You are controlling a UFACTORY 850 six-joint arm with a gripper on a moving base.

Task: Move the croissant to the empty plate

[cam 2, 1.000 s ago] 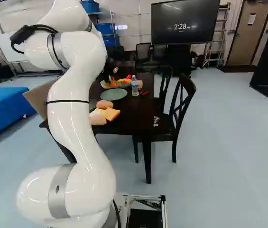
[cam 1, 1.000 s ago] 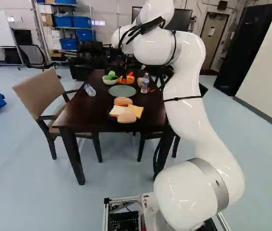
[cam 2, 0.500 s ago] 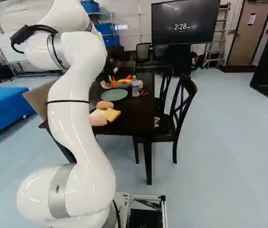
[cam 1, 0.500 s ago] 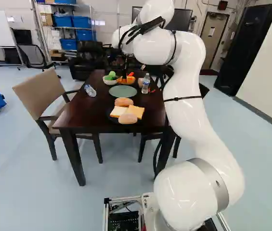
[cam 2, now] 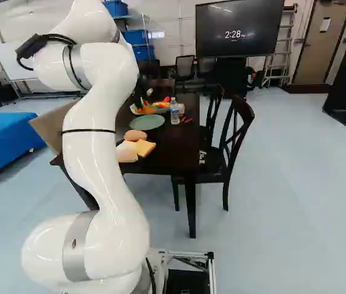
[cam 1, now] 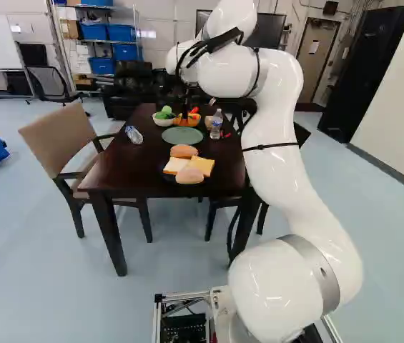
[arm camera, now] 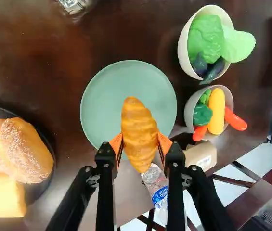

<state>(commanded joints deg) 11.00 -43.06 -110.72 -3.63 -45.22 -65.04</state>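
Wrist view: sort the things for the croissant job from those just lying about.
For the job:
croissant
gripper holding it
green plate below

Lying about:
dark plate, its bread
larger bowl
smaller bowl
upright bottle
bottle on its side

We are noting the arm (cam 1: 273, 143) cut off atop both base views, and in the right one hiding part of the tan chair (cam 2: 49, 125). In the wrist view, we are finding the black plate (arm camera: 34, 191) cut off and the croissant (arm camera: 138, 127) obscuring part of the green plate (arm camera: 102, 96).
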